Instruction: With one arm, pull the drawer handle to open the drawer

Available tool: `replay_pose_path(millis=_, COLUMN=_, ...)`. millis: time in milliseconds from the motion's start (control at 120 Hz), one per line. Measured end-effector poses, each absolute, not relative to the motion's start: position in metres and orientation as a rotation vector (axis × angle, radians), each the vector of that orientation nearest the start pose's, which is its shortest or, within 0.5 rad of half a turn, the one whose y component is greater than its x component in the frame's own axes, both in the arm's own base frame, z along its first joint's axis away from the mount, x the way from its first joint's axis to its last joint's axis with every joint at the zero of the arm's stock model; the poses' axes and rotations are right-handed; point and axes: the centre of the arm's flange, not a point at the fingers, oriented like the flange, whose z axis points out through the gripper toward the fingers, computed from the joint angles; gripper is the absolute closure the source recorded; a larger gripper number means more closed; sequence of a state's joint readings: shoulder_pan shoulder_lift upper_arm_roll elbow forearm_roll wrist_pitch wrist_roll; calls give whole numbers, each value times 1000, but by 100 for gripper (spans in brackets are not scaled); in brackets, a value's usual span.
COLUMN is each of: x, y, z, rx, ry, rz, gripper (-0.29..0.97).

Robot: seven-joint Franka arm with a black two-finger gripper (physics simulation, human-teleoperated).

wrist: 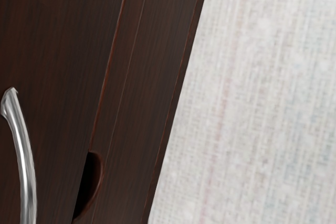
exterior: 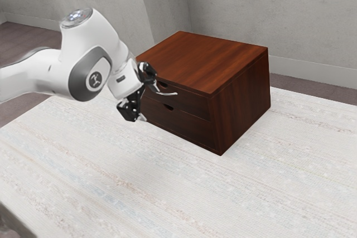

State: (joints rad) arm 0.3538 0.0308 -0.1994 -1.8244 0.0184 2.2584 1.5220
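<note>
On the surface (exterior: 167,193): dark wooden cabinet (exterior: 206,59), two fronts stacked on its face.
drawer (exterior: 187,103): upper front of the cabinet; appears flush with the cabinet face.
handle (exterior: 167,91): curved silver bar on the upper front, standing off the wood; wrist view shows it (wrist: 21,150) beside the cabinet's lower front.
gripper (exterior: 140,92): at the cabinet face, by the handle's end toward the exterior view's left.
fingers (exterior: 130,111): black, spread wide, one above the other; nothing clamped between them.
lower front (exterior: 184,124): dark notch (wrist: 88,182) at its upper edge.
</note>
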Motion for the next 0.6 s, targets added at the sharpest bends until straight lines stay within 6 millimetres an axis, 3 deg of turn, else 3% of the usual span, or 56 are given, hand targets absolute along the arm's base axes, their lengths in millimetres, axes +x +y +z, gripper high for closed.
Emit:
replay_pose_path(millis=367, x=601, y=101, z=550, rx=-2172, ry=1780, rz=-376, gripper=0)
replay_pose_path(millis=600, x=610, y=88, z=549, rx=-2141, ry=1799, rz=-402, gripper=0)
